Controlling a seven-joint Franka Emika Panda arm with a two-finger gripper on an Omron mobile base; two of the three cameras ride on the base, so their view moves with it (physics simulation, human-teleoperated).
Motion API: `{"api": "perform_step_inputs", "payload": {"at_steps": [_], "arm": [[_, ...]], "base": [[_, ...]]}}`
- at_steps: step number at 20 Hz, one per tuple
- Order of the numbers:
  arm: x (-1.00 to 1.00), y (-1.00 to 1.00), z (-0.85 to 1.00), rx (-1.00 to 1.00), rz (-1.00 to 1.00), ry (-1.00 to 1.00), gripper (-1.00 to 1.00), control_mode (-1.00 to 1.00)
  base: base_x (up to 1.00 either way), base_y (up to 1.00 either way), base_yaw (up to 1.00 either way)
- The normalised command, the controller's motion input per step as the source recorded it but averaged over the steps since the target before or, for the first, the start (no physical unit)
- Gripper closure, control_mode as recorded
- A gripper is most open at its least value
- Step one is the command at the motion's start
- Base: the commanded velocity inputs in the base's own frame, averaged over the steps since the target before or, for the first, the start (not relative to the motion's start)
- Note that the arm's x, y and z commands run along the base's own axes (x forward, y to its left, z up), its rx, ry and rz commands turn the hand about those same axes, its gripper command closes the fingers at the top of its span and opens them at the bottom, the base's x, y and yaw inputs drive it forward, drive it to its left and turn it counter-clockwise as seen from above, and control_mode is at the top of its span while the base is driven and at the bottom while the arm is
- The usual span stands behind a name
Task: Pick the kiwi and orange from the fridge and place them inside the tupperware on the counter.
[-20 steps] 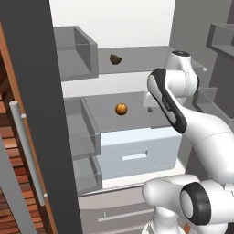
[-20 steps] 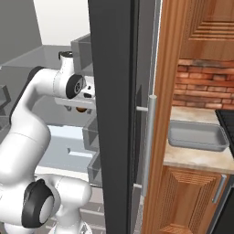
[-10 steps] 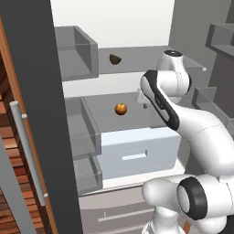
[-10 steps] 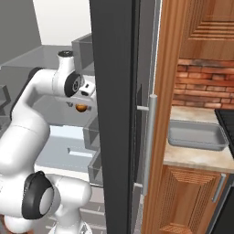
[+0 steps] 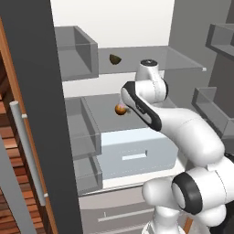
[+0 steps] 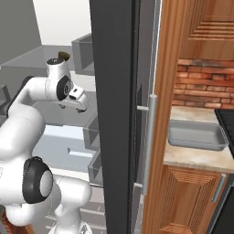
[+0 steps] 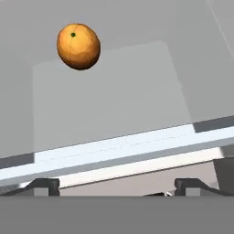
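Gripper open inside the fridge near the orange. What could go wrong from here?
1. The orange sits off-centre, up and left of the open gripper; closing without realigning may miss or nudge it rolling.
2. The kiwi lies on the shelf above; the arm's elbow may bump that shelf when lifting out.

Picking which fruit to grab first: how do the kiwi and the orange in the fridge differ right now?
The kiwi is a dark olive lump; the orange is a bright orange-brown ball and looks slightly bigger. The kiwi sits on the upper shelf, the orange on the shelf below it. The orange lies close beside the arm and ahead of the open gripper; the kiwi is farther up. Both rest loose inside the fridge.
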Motion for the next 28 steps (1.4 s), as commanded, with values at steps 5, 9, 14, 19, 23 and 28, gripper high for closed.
{"api": "perform_step_inputs", "payload": {"at_steps": [5,9,14,19,23,28], "arm": [[0.27,0.08,-0.21,0.00,0.19,0.11,-1.00,-1.00],[0.44,0.04,-0.26,0.00,0.01,0.00,-1.00,-1.00],[0.38,0.09,-0.26,-0.02,0.00,-0.01,-1.00,-1.00],[0.45,0.13,-0.05,0.00,0.00,0.00,-1.00,-1.00],[0.43,0.15,-0.01,-0.01,0.00,0.00,-1.00,-1.00],[0.36,0.13,-0.13,-0.09,0.00,0.00,-1.00,-1.00]], "base": [[0.00,0.00,0.00],[0.00,0.00,0.00],[0.00,0.00,0.00],[0.00,0.00,0.00],[0.00,0.00,0.00],[0.00,0.00,0.00]]}}
